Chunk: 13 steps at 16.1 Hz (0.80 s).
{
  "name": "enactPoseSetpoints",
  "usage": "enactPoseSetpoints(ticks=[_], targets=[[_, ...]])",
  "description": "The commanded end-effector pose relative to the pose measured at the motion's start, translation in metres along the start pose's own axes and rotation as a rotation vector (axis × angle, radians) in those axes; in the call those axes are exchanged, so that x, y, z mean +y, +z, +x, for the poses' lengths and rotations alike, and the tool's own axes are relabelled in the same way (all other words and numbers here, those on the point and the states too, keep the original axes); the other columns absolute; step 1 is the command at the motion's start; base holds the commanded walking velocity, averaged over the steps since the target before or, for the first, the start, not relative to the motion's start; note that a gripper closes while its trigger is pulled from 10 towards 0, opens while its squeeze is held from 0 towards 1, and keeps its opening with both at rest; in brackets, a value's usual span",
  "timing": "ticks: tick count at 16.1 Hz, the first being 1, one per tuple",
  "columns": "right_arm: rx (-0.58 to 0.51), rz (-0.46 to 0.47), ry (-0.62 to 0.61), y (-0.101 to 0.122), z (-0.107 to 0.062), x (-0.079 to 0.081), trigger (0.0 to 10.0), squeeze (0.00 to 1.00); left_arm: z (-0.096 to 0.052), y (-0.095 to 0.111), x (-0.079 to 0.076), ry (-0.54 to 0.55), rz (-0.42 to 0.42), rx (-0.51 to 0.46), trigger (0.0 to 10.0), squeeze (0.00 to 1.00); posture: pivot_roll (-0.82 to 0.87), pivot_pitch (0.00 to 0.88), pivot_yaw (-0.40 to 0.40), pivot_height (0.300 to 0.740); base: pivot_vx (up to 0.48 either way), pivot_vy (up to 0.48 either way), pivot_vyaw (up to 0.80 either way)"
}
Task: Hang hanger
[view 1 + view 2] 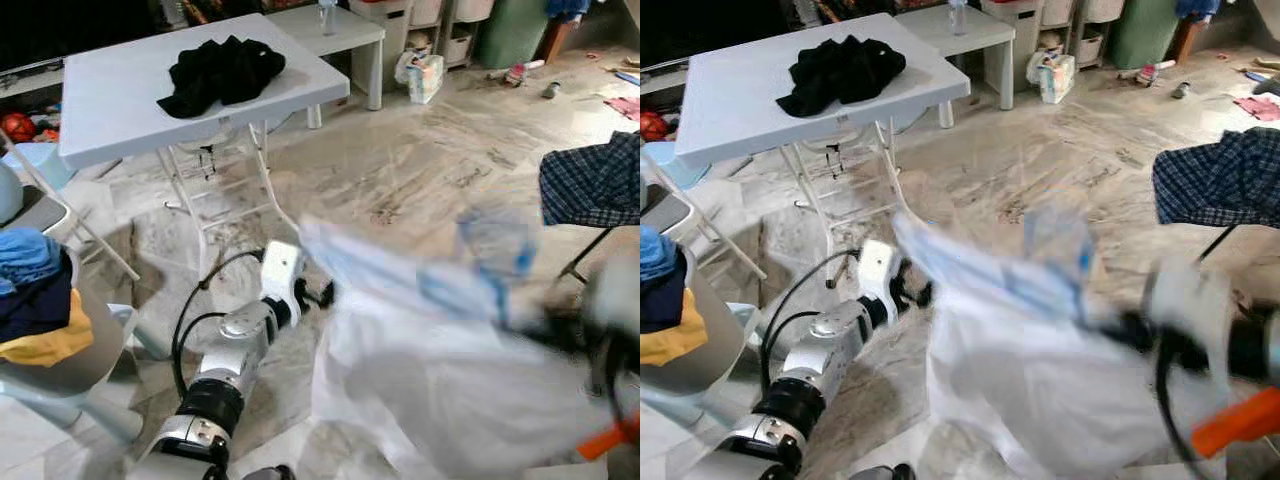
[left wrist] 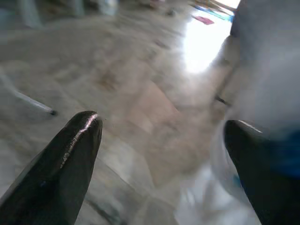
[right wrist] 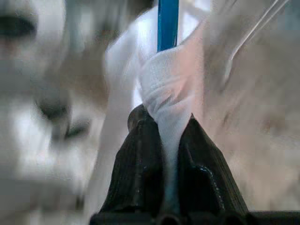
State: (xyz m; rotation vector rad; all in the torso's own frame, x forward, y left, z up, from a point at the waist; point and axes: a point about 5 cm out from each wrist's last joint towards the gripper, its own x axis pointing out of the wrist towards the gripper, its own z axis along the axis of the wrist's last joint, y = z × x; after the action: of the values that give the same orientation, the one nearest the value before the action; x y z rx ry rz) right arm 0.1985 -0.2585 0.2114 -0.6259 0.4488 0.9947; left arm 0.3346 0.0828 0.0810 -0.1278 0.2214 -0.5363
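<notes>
A white garment (image 1: 440,380) hangs on a blue hanger (image 1: 452,287), both smeared by motion, in front of me on the right. My right gripper (image 3: 168,125) is shut on a bunch of the white cloth, right where the blue hanger bar (image 3: 168,23) runs. In the eye views that gripper (image 1: 1132,330) is a dark blur at the garment's upper right. My left gripper (image 1: 326,293) is held out low over the floor, just left of the garment's edge. It stands open (image 2: 161,136) with nothing between its fingers, and the white cloth (image 2: 267,70) lies beside one finger.
A white folding table (image 1: 100,100) with a heap of black clothes (image 1: 222,70) stands at the back left. A chair (image 1: 60,370) piled with clothes is at my near left. A plaid garment (image 1: 595,180) hangs on a stand at the right. Marble floor (image 1: 400,170) lies between.
</notes>
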Motion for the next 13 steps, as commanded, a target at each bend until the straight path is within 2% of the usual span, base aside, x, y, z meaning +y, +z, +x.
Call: enactPoseSetpoints(ticks=[1,3,4,6,7,8,9,10,11,12,13], targets=[[0.098,-0.065,0.046,-0.006,-0.006,0.002,10.0,0.0,0.0,0.023,0.014,0.085,0.032,-0.095,10.0,0.0,-0.22,0.067,0.071,0.74,0.0,0.0,0.0],[0.153,-0.066,0.108,-0.011,-0.012,0.006,10.0,0.0,-0.003,0.028,0.025,0.137,0.044,-0.112,10.0,0.0,-0.22,0.071,0.068,0.74,0.0,0.0,0.0],[0.172,-0.049,0.185,-0.011,-0.022,0.012,10.0,0.0,-0.006,0.029,0.035,0.18,0.057,-0.106,10.0,0.0,-0.22,0.073,0.068,0.74,0.0,0.0,0.0],[0.167,-0.043,0.244,-0.006,-0.032,0.015,10.0,0.0,-0.007,0.028,0.04,0.209,0.066,-0.1,10.0,0.0,-0.23,0.073,0.069,0.74,0.0,0.0,0.0],[0.131,-0.037,0.257,-0.001,-0.034,0.016,10.0,0.0,-0.007,0.028,0.04,0.209,0.06,-0.098,10.0,0.0,-0.23,0.073,0.069,0.74,0.0,0.0,0.0],[0.035,-0.003,0.188,0.006,-0.031,0.008,10.0,0.0,-0.006,0.024,0.036,0.201,0.058,-0.091,10.0,0.0,-0.23,0.072,0.068,0.74,0.0,0.0,0.0],[-0.011,0.0,0.095,0.008,-0.027,-0.002,10.0,0.0,-0.005,0.022,0.031,0.188,0.056,-0.091,10.0,0.0,-0.23,0.07,0.067,0.74,0.0,0.0,0.0],[-0.052,-0.055,-0.07,0.009,-0.018,-0.017,10.0,0.0,-0.004,0.021,0.025,0.164,0.066,-0.099,10.0,0.0,-0.22,0.068,0.067,0.74,0.0,0.0,0.0],[-0.078,-0.075,-0.17,0.01,-0.012,-0.026,10.0,0.0,-0.004,0.02,0.023,0.153,0.077,-0.097,10.0,0.0,-0.21,0.07,0.067,0.74,0.0,0.0,0.0],[-0.101,-0.056,-0.223,0.01,-0.005,-0.031,10.0,0.0,-0.005,0.018,0.022,0.149,0.081,-0.091,10.0,0.0,-0.2,0.069,0.065,0.74,0.0,0.0,0.0],[-0.161,-0.044,-0.28,0.014,0.01,-0.033,10.0,0.0,-0.009,0.013,0.022,0.137,0.095,-0.086,10.0,0.0,-0.19,0.07,0.063,0.74,0.0,0.0,0.0]])
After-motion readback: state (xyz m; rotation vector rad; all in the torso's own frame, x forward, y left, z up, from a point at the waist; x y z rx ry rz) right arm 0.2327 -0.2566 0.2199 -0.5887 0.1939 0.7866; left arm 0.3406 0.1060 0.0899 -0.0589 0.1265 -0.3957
